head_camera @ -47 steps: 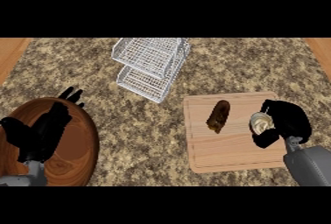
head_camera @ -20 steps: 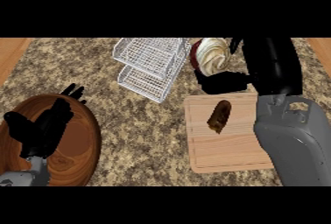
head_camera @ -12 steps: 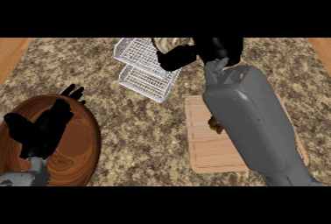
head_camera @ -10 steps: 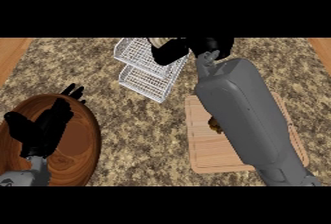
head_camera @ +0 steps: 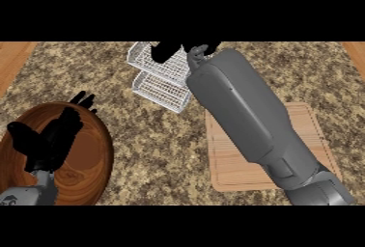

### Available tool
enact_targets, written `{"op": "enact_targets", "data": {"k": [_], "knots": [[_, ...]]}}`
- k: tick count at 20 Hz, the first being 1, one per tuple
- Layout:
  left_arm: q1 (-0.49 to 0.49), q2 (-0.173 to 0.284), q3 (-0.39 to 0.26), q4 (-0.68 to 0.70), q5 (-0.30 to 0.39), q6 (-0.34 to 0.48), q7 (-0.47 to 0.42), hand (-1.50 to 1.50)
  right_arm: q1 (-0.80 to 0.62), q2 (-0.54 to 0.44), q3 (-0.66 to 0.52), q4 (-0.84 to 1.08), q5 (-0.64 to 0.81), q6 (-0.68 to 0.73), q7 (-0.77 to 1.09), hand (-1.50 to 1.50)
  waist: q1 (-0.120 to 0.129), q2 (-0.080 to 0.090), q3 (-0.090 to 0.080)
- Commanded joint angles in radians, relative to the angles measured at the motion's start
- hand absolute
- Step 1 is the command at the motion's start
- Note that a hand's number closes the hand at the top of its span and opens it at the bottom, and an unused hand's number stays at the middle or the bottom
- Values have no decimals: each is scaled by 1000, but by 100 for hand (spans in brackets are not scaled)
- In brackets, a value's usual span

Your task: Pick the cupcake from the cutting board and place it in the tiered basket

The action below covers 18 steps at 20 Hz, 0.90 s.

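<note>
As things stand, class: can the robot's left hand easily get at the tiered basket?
Probably not. The left hand rests open above the wooden plate at the counter's left, well short of the tiered basket, and the right hand already occupies the upper tier.

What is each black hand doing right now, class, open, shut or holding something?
Left hand: open, fingers straight, resting over the round brown wooden plate.
Right hand: over the white wire tiered basket; grip cannot be told.
</note>
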Motion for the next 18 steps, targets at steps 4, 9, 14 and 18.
{"op": "enact_targets", "data": {"k": [4,9,14,18], "knots": [[-21,5,31,29,2,-23,-15,0,-96,3,-36,249,-7,-83,-126,150,-2,3,0],[-27,-55,-37,-27,-50,30,33,0,-125,3,16,400,-44,-229,-146,150,19,8,0],[16,-4,13,-30,-3,-45,4,0,-151,3,51,476,-28,-344,-158,150,29,7,0],[13,-37,-22,-50,-38,-10,21,0,-131,3,0,494,-91,-485,-241,150,35,11,0]]}}
